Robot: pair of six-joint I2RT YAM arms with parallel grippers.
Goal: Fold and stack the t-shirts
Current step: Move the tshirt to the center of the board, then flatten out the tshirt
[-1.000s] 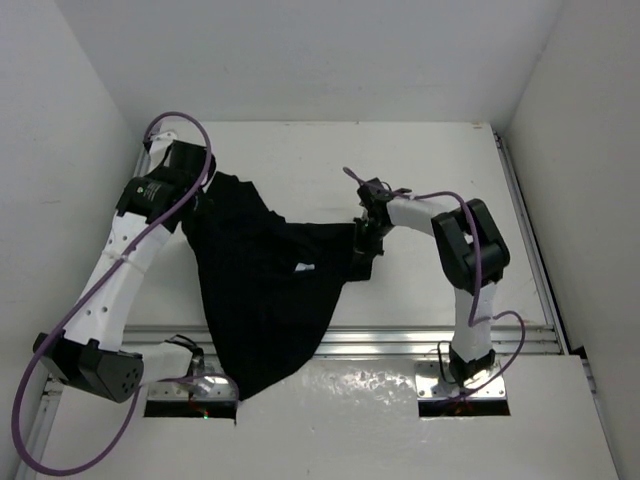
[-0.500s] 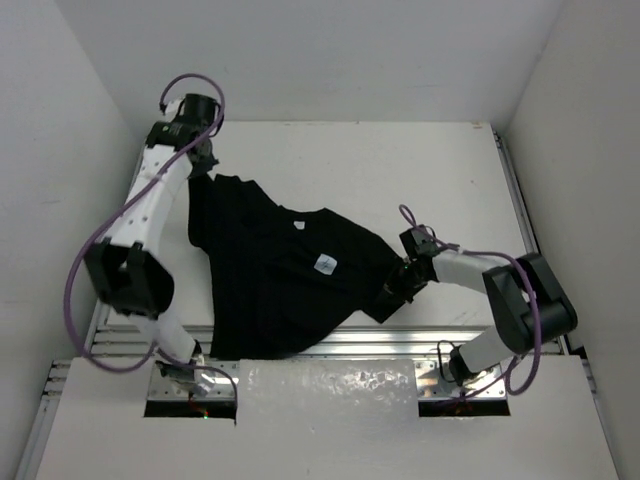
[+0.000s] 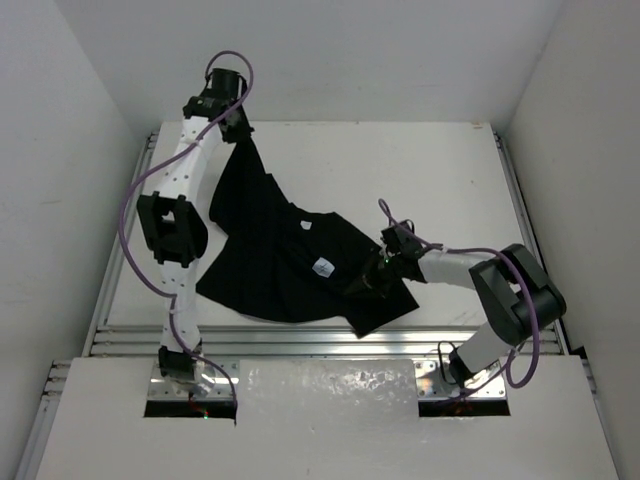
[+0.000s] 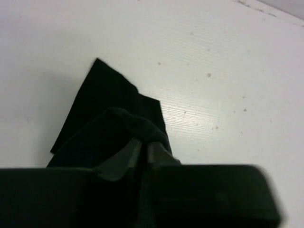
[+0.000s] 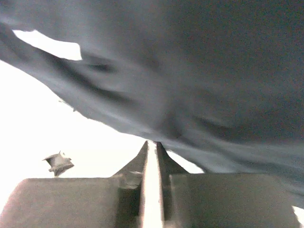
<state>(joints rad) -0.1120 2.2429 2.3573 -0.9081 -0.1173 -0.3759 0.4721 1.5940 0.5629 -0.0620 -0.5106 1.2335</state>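
The black t-shirt (image 3: pixel 280 250) lies rumpled across the middle of the white table (image 3: pixel 440 180), with its white neck label (image 3: pixel 323 266) facing up. My left gripper (image 3: pixel 238 132) is at the far back left. It is shut on one corner of the shirt, which is pulled taut toward it. In the left wrist view the fingertips (image 4: pixel 142 145) pinch a fold of the black cloth (image 4: pixel 107 104). My right gripper (image 3: pixel 385 270) is low at the shirt's right edge and nearly shut, but not holding it. In the right wrist view the cloth (image 5: pixel 190 71) lies beyond the nearly closed, empty gripper (image 5: pixel 151 145).
White walls enclose the table on the left, back and right. Aluminium rails (image 3: pixel 330 340) run along the near edge in front of the arm bases. Purple cables (image 3: pixel 130 210) loop along both arms.
My left arm has swung up to the back of the table with the shirt corner. My right gripper has moved a little nearer. The shirt no longer hangs over the front edge.
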